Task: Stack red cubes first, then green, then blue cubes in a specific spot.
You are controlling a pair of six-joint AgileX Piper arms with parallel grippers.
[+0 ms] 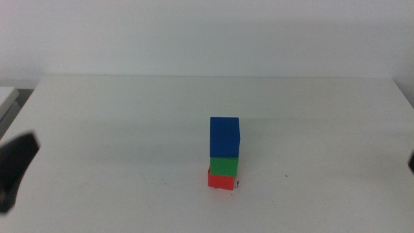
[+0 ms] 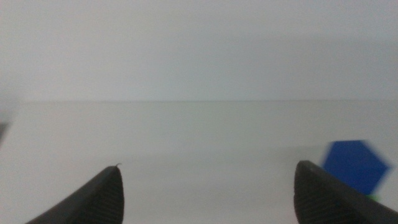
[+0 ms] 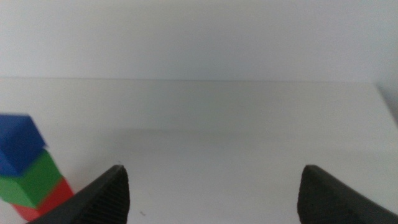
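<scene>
The red cube (image 1: 220,180), the green cube (image 1: 224,167) and the blue cube (image 1: 224,136) all show flat, matt faces with no shine or highlights; they look like painted wood or dull plastic, though the middle view is too soft to say which. Their edges look crisp and the surfaces smooth, without grain or print. The counter (image 1: 116,129) is a smooth white top with a faint satin look, plain and unpatterned. In the wrist views the jaws of the left gripper (image 2: 208,193) and the right gripper (image 3: 214,193) are dark and matt, rubbery or plastic in look.
</scene>
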